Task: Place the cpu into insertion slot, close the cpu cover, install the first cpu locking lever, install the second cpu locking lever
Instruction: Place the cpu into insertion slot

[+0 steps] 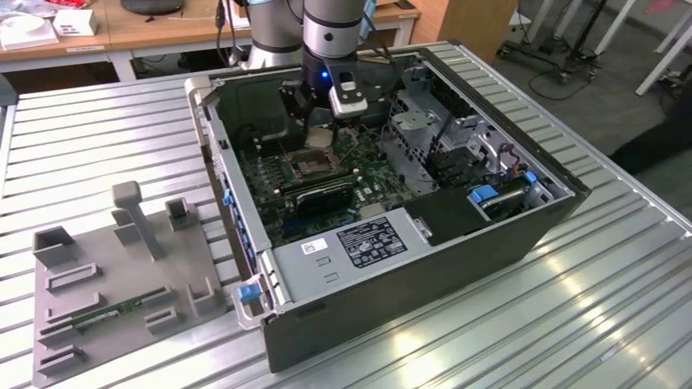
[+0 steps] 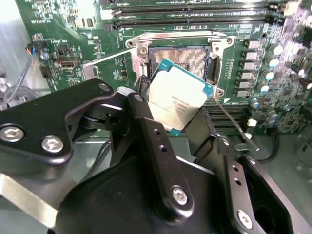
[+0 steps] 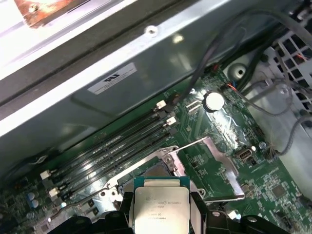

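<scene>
The case [image 1: 433,271] sits on the table [image 1: 605,324], with a tray [image 1: 103,259] at the exterior view's left of it. Inside, the cpu [image 2: 180,100] sits between the gripper [image 2: 173,111] fingers, near the slot [image 2: 183,57], not in it.

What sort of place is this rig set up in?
Probably a robotics lab or workshop: an open computer case on a slatted metal table, wooden desks behind, and a grey parts fixture beside the case. The gripper holds the cpu.

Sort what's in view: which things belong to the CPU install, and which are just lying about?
Job:
gripper, shut on the cpu
slot, uncovered
cover, swung open

Lying about:
memory slots
power supply
grey fixture
</scene>
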You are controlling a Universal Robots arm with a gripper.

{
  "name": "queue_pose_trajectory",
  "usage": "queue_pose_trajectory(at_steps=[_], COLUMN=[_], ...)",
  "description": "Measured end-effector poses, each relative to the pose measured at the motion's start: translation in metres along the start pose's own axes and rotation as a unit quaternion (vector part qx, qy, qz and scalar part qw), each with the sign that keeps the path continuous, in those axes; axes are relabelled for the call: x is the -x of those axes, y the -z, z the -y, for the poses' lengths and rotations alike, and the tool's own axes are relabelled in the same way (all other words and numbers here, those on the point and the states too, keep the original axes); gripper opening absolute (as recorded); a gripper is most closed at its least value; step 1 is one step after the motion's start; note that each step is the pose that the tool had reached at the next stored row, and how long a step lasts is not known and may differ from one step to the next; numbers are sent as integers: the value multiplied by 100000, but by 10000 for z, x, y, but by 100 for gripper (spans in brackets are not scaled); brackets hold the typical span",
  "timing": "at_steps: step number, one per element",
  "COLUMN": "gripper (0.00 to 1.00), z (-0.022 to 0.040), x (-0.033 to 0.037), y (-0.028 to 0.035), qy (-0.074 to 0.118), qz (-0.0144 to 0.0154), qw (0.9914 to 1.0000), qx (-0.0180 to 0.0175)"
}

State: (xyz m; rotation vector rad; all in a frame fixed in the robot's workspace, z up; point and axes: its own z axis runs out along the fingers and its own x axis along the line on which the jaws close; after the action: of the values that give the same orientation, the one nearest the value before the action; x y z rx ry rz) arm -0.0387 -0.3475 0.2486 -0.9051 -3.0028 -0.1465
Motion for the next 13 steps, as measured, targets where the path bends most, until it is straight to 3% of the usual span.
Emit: queue_pose_trajectory(at_steps=[4,7,10,13], gripper=[54,54,54,54], z=[0,1,1,1], x=[0,0,0,0], y=[-3,-5,-7,-9], qy=[-3060,-5392,-7820,-10496], qz=[271,477,699,935], qw=[99953,99853,99691,99443], qx=[95,169,237,319])
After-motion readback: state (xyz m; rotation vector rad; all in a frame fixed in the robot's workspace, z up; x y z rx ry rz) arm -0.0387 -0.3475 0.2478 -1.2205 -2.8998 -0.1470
